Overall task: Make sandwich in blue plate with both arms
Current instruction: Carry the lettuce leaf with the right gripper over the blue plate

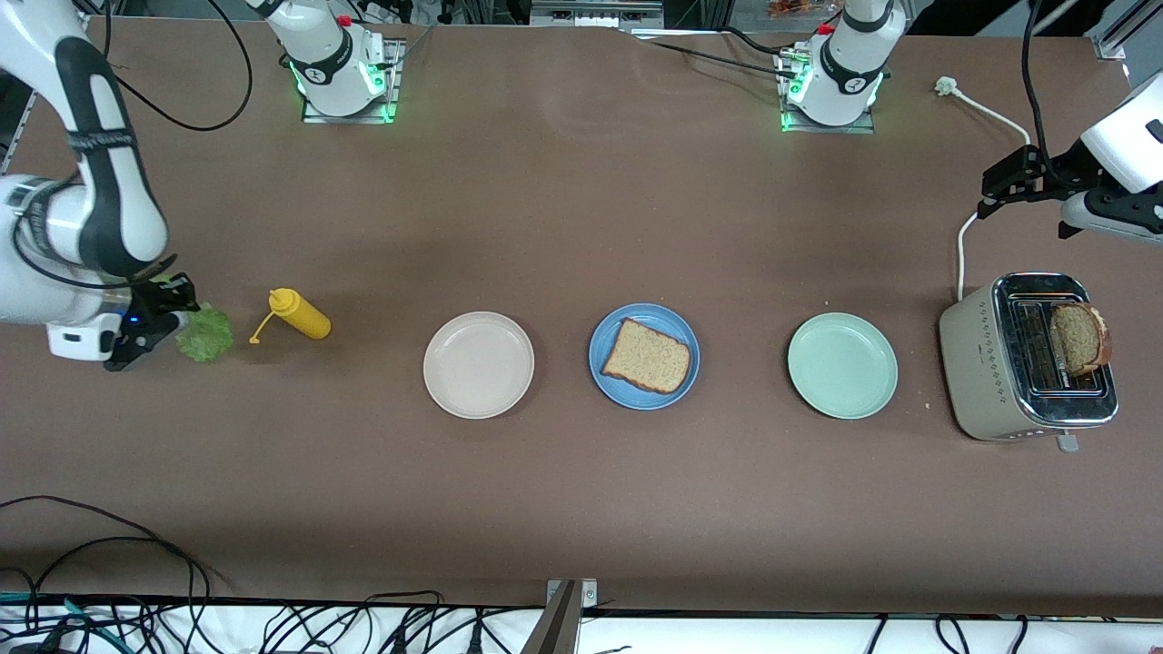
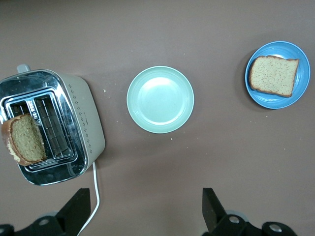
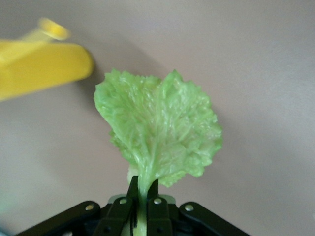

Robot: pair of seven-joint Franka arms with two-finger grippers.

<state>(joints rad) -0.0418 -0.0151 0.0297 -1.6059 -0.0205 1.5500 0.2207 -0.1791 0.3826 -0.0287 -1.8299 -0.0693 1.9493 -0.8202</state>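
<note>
The blue plate (image 1: pixel 643 355) sits mid-table with one brown bread slice (image 1: pixel 646 356) on it; both also show in the left wrist view (image 2: pixel 277 74). A second bread slice (image 1: pixel 1078 339) stands in the toaster (image 1: pixel 1027 359). My right gripper (image 1: pixel 173 320) is at the right arm's end of the table, shut on the stem of a crinkled green lettuce leaf (image 3: pixel 158 132), which hangs just beside the yellow bottle. My left gripper (image 2: pixel 142 209) is open and empty, up in the air over the table by the toaster's cable.
A yellow squeeze bottle (image 1: pixel 300 314) lies beside the lettuce. A cream-white plate (image 1: pixel 479 364) and a mint-green plate (image 1: pixel 842 364) flank the blue plate. The toaster's white cable (image 1: pixel 963 238) runs toward the arm bases.
</note>
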